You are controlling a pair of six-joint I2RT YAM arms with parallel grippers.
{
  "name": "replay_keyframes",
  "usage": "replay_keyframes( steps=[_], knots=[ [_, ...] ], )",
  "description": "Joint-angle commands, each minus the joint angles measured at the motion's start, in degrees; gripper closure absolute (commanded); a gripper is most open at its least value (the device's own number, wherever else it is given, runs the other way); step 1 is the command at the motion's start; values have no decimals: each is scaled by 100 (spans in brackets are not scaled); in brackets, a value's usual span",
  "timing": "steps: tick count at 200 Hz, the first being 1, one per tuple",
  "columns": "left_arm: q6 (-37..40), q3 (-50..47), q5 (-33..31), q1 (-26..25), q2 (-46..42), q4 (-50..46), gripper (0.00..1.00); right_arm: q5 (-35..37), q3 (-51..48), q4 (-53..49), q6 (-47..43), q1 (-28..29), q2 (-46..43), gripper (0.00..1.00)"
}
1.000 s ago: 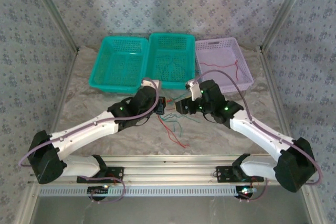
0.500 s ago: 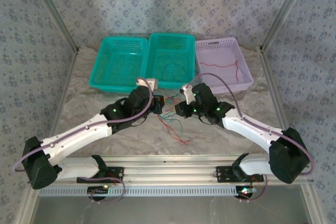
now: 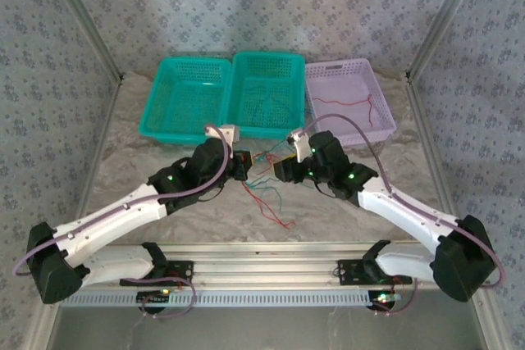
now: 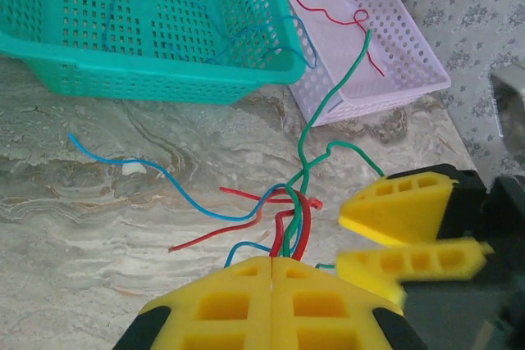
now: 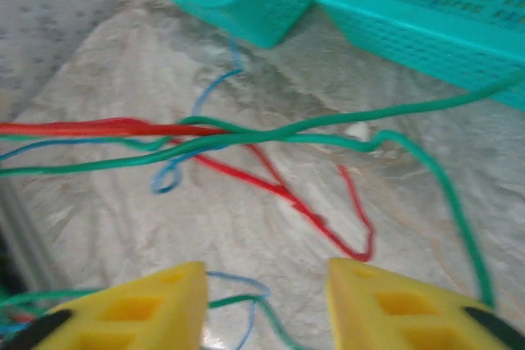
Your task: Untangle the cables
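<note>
Cables [image 4: 294, 217] pinched in left fingers [image 4: 234, 301], ahead of parted right fingers [image 5: 139, 311]

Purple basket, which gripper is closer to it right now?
Right. The right gripper sits just short of the purple basket's near left corner; the left gripper is further left, in front of the middle teal basket.

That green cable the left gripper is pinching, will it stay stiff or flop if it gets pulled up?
Probably floppy: the green cable snakes in loose bends out of the shut left gripper. Likely very light, being so thin. It may drag the red cable along, since they cross right at the grip.
</note>
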Motion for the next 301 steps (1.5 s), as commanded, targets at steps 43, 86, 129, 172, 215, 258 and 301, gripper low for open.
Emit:
replay_keyframes(
  steps=[43,86,129,172,215,258,301],
  knots=[
    [-232,-182,113,-23,-168,622,100,-1744,-197,1144,1081,144,271,46],
    [-437,-483,251,-23,-272,1166,100,-1568,-272,1378,1053,437,552,45],
    [-429,-461,161,-23,-391,1091,100,-1003,-11,865,470,959,802,46],
    [-466,-511,7,-27,-512,1092,100,-958,-76,901,440,905,822,54],
    [-543,-533,-529,-23,-657,794,100,-1387,-355,1123,255,919,154,40],
    [-675,-464,-575,-25,-494,845,100,-1253,-280,1386,224,1221,464,38],
    [-792,-480,-566,-25,-435,898,100,8,-31,1350,130,1542,751,47]
  ],
)
